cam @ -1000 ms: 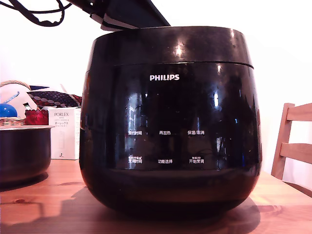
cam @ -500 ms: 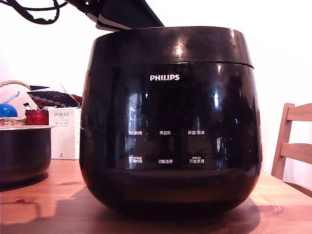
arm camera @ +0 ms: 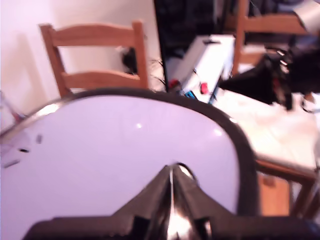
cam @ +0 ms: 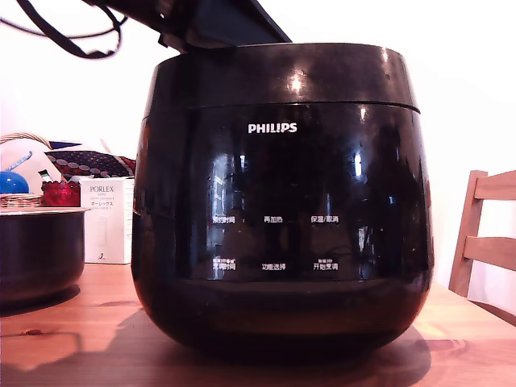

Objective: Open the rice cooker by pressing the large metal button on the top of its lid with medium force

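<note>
The glossy black rice cooker (cam: 282, 226) with a white PHILIPS logo fills the exterior view, standing on a wooden table (cam: 72, 339). Its lid (cam: 282, 76) sits down on the body, with only a thin seam showing. The dark arm (cam: 218, 20) reaches in over the lid from the exterior view's upper left, and its fingertips are hidden behind the lid's edge. In the wrist view my gripper (arm camera: 172, 170) is shut, fingers pressed together, tips on the lid's shiny pale top (arm camera: 125, 150). The metal button is mostly hidden; a bright curved sliver (arm camera: 186, 171) shows beside the tips.
A smaller dark pot (cam: 40, 250), a white PORLEX box (cam: 109, 218), a red jar (cam: 60, 193) and a basket (cam: 16, 201) stand at the exterior view's left. A wooden chair (cam: 484, 234) is at its right. The wrist view shows another chair (arm camera: 95, 55) and a cluttered table (arm camera: 270, 120) beyond the cooker.
The arm above the lid drew back to the left, then came in further to the right and lower over the lid. Its cable swung. The cooker has not moved and the lid stays down.
</note>
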Robot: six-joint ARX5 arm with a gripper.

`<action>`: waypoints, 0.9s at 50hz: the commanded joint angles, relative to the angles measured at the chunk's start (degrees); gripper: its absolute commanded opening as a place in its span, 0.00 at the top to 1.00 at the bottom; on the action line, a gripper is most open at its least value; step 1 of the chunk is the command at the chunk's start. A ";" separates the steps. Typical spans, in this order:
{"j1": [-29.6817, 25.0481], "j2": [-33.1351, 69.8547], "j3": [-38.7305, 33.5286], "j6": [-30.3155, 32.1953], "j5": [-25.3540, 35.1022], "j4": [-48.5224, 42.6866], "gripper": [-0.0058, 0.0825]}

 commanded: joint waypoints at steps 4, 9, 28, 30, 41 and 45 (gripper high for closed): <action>1.40 0.37 -1.77 -4.07 -0.17 2.99 0.96; 2.43 -0.63 -1.77 -4.63 -0.48 3.04 0.96; 4.96 -7.93 -1.77 -4.59 -1.36 -4.68 0.96; 4.96 -8.87 -1.77 -4.59 -1.73 -5.68 0.96; 4.96 -12.59 -1.77 -4.59 -4.46 -9.55 0.96; 5.05 -13.57 -1.77 -4.44 -5.51 -11.19 0.96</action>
